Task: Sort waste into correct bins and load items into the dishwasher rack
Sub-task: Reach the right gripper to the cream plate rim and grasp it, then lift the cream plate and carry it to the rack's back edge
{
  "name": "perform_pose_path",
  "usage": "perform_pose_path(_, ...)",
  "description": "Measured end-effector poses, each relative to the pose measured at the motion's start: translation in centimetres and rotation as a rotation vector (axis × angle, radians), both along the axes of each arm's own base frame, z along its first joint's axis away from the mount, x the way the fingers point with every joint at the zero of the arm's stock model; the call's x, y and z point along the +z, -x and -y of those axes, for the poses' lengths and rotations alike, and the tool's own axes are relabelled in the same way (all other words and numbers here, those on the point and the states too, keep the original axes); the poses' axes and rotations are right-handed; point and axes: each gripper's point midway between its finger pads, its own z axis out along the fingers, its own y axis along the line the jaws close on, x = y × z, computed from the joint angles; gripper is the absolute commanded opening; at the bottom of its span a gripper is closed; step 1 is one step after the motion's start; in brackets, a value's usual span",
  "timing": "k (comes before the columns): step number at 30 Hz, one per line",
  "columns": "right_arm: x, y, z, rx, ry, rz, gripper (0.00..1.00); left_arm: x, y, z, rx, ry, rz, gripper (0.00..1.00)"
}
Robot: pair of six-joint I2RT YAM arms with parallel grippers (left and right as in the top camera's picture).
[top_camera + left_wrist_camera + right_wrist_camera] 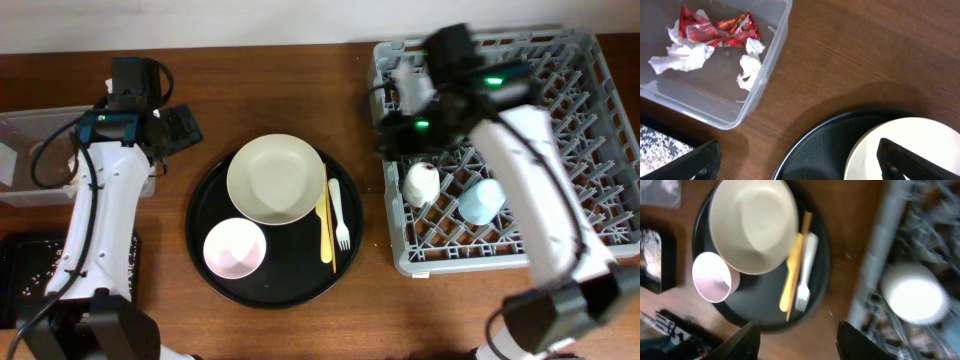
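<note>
The pale cream plate (275,178), pinkish-white bowl (235,248), white fork (338,215) and yellow utensil (324,225) lie on the round black tray (205,215). The cream cup (421,183) and blue cup (482,200) sit in the grey rack (600,150). The clear tub (760,95) holds the red wrapper (720,30) and white tissue (680,55). My left gripper (802,165) is open and empty, between the tub and the plate (900,150). My right gripper (800,345) is open and empty, over the table between the round tray and the rack's left edge.
The black rectangular tray (25,270) at the front left is empty. The clear tub (30,130) stands at the far left. The right arm reaches across the rack's back left part. Bare wood lies between the tray and the rack.
</note>
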Motion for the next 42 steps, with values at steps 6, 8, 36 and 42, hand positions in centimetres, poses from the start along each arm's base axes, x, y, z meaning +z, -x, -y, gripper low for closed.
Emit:
perform_pose_path(6,-10.5,-4.0,-11.1,0.210,0.054,0.047,0.60,0.0,0.0,0.0,0.005,0.004,0.002,0.99)
perform_pose_path(8,-12.3,-5.5,-11.7,0.205,0.105,0.097,0.59,0.0,0.0,0.1,0.005,0.004,0.002,0.99)
perform_pose_path(36,-19.2,-8.1,-10.9,0.176,0.230,0.106,0.40,0.0,0.0,0.1,0.005,0.004,0.001,0.99)
perform_pose_path(42,-19.9,-7.7,-10.7,0.179,0.234,0.090,0.04,0.0,0.0,0.1,0.005,0.004,0.001,0.99)
